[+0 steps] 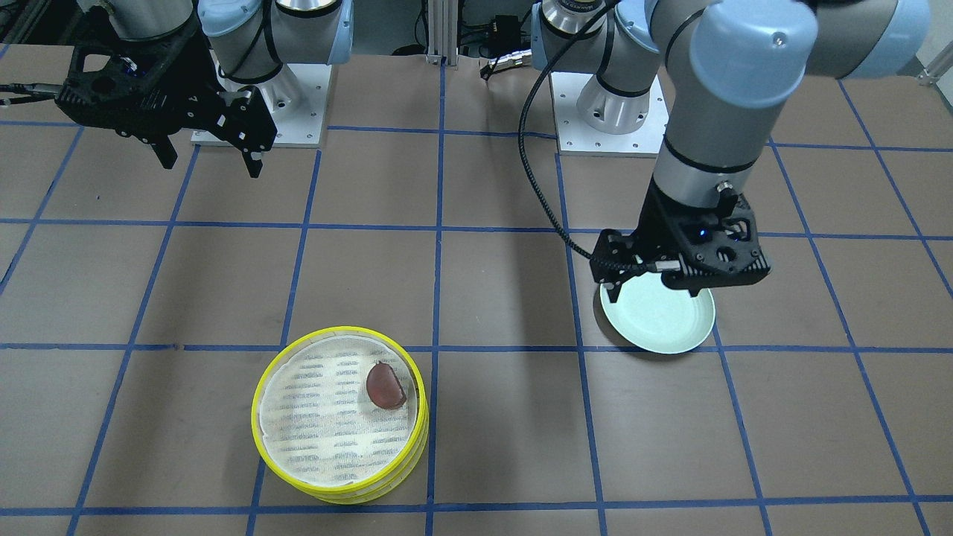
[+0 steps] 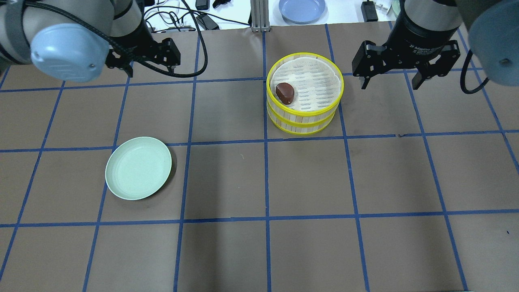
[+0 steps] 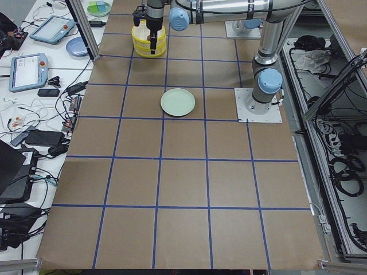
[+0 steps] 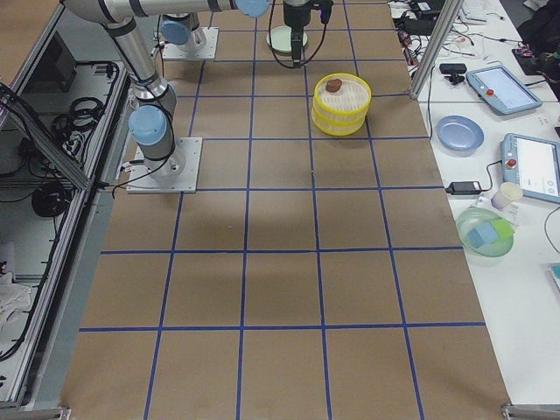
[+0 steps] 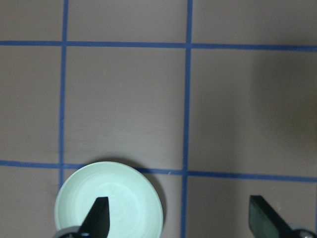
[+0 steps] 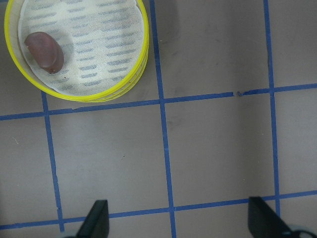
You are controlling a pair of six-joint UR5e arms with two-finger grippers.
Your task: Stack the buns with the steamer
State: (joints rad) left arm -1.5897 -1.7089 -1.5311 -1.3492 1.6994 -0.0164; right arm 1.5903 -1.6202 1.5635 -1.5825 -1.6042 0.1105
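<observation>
The two yellow-rimmed steamer trays (image 2: 305,117) stand stacked one on the other, also in the front view (image 1: 260,439). The dark reddish-brown bun (image 2: 285,92) lies on the mesh floor of the top tray, also in the right wrist view (image 6: 44,51). The pale cream bun is hidden. My right gripper (image 2: 390,81) is open and empty, raised to the right of the stack. My left gripper (image 1: 651,290) is open and empty, hanging high over the pale green plate (image 2: 138,168); its fingers (image 5: 97,218) frame the plate's edge.
The green plate (image 1: 663,320) is empty. A blue plate (image 2: 302,9) and cables lie on the white bench beyond the table's far edge. Blue tape lines grid the brown table top (image 2: 308,178). The arm bases (image 1: 260,112) stand at the robot's side.
</observation>
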